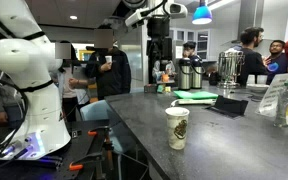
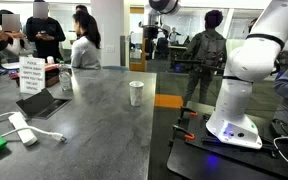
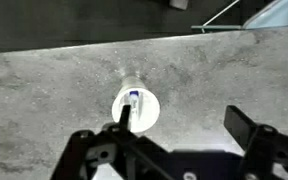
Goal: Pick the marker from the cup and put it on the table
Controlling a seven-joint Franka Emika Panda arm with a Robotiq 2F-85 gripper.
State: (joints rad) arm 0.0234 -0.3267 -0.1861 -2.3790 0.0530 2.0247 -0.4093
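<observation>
The small white paper cup (image 1: 177, 128) stands upright on the dark grey table (image 1: 234, 140), near its edge; it shows in both exterior views (image 2: 136, 93). In the wrist view I look straight down into the cup (image 3: 149, 108), and the marker (image 3: 134, 99) stands inside it with a blue tip showing. My gripper (image 3: 182, 128) is open and empty, high above the cup. Its left finger overlaps the cup's rim in that view and its right finger is well off to the side. In an exterior view the gripper (image 1: 160, 48) hangs far above the table.
Steel coffee urns (image 1: 189, 72) stand at the back of the table, with green paper (image 1: 196, 96), a dark tablet (image 1: 229, 105) and a sign (image 2: 31, 75). A white charger with its cable (image 2: 21, 128) lies near the front. People stand around. My white base (image 2: 239, 90) is beside the table.
</observation>
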